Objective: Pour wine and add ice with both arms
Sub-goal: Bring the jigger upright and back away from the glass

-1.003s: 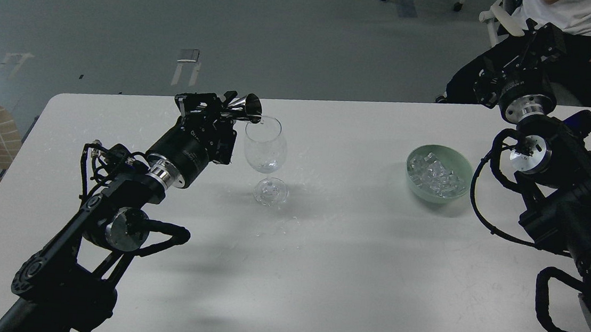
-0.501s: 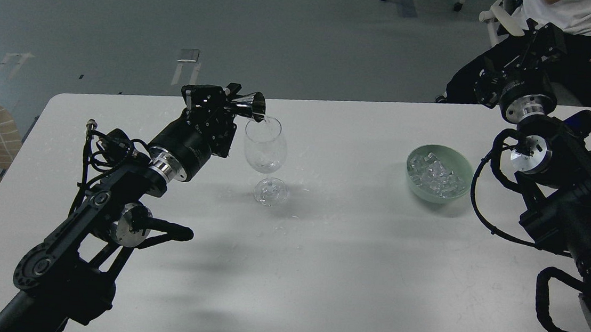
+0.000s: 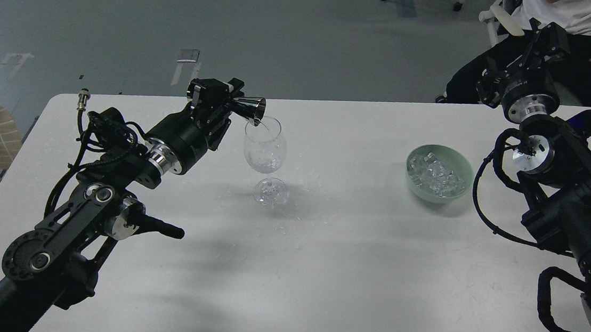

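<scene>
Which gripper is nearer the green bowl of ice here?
Right. The right gripper is raised beyond the table's far edge, behind and right of the green bowl. The left gripper holds a metal jigger over the wine glass, far left of the bowl.

I see a white bench (image 3: 318, 275) with a clear wine glass (image 3: 264, 152) standing upright left of centre. A pale green bowl (image 3: 465, 169) sits well apart to its right, holding ice (image 3: 436, 175) cubes. Small glints near the glass foot, too small to tell.
</scene>
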### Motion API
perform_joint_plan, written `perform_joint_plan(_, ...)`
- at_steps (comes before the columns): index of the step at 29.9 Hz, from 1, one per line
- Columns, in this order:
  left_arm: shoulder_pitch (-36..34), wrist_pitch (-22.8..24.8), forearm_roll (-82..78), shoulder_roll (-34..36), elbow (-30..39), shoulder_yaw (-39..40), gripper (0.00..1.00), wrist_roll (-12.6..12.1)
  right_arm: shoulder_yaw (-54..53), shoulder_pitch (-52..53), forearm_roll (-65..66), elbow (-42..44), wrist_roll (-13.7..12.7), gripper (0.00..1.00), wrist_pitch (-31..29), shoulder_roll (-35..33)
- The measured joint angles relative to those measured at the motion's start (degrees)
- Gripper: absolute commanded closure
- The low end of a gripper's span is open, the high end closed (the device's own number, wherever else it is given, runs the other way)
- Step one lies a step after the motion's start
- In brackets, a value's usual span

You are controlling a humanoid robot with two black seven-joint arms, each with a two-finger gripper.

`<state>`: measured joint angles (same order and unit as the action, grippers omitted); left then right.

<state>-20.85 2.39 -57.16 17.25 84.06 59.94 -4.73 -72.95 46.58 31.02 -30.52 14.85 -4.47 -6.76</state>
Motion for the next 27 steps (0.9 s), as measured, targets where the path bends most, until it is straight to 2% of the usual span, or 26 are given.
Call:
perform_joint_plan(13,-2.4,0.4,-6.2,2.8,0.8,-1.5,0.86,-0.2,0.0,0.0,0.0,0.0,0.0,0.00,0.0,-0.1)
perform_joint_plan(15,-2.8,0.8,-6.6,3.1,1.0,-1.5,0.86,-0.7,0.0,0.0,0.0,0.0,0.0,0.00,0.0,-0.1)
perform_joint_plan(17,-3.1,1.0,-6.1,3.0,1.5,-0.9,0.86,-2.2,0.0,0.0,0.0,0.0,0.0,0.00,0.0,-0.2)
perform_joint_plan(22,-2.4,1.0,-0.1,3.1,3.2,1.1,0.87,-3.1,0.0,-0.1,0.0,0.0,0.0,0.00,-0.1,-0.9)
perform_joint_plan(27,0.5,1.0,15.8,2.1,6.4,9.1,0.88,-3.4,0.0,-0.2,0.0,0.0,0.0,0.00,-0.1,-1.5)
